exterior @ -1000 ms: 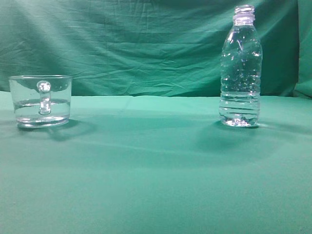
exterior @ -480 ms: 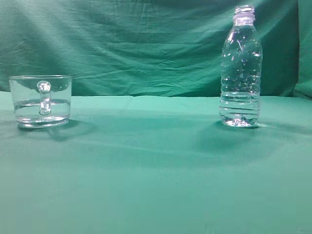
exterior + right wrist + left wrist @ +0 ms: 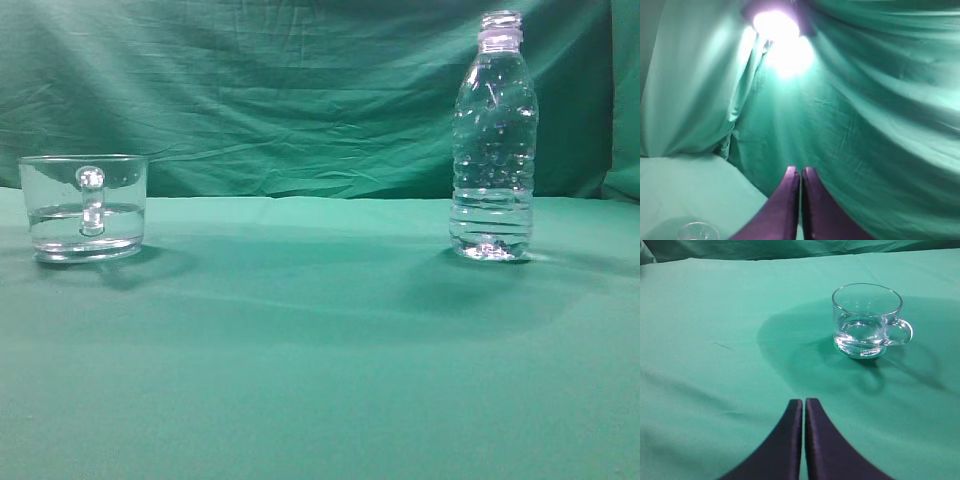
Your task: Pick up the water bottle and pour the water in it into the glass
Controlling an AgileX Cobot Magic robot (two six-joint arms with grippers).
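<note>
The water bottle (image 3: 493, 140) stands upright at the right of the exterior view, clear and uncapped, with droplets or bubbles on its wall. The glass (image 3: 83, 207) stands at the left with its handle facing the camera and holds water (image 3: 60, 226) in its lower part. Neither gripper shows in the exterior view. In the left wrist view my left gripper (image 3: 804, 401) is shut and empty, low over the cloth, with the glass (image 3: 866, 320) ahead and to its right. My right gripper (image 3: 800, 170) is shut and empty, pointing at the backdrop; the bottle is out of that view.
A green cloth (image 3: 320, 350) covers the table and a green backdrop (image 3: 280, 90) hangs behind. A bright lamp (image 3: 776, 25) glares at the top of the right wrist view. A clear round rim (image 3: 697, 231) shows at that view's bottom left.
</note>
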